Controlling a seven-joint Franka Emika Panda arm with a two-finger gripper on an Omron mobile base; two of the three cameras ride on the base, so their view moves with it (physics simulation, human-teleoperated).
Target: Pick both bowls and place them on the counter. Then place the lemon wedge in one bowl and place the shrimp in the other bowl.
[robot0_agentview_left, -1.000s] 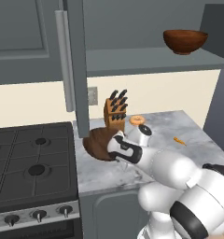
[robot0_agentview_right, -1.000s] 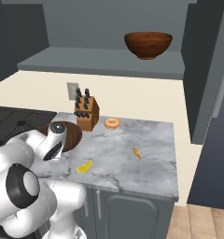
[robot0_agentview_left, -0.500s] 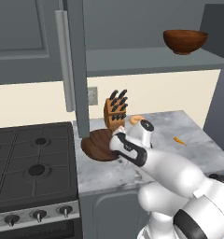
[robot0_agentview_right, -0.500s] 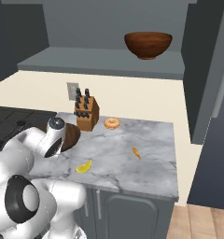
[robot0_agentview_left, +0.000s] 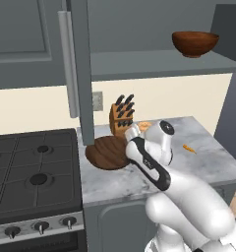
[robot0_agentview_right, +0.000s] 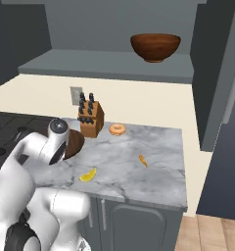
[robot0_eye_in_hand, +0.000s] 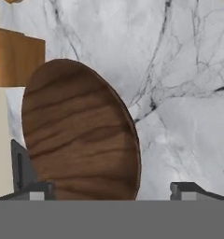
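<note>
Opening since a second ago, the gripper (robot0_eye_in_hand: 104, 189) is straddling the dark bowl (robot0_eye_in_hand: 79, 135); the reddish bowl (robot0_agentview_left: 194, 43) is waiting at two o'clock, on the shelf (robot0_agentview_left: 154, 64).

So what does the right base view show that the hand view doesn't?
The right base view alone shows the reddish-brown bowl up on the shelf, the doughnut, the lemon wedge, a small orange bit and the stove.

The hand view alone shows the open gripper, its fingers astride the near edge of the dark bowl.

Both show the dark bowl, the knife block and the marble counter.
</note>
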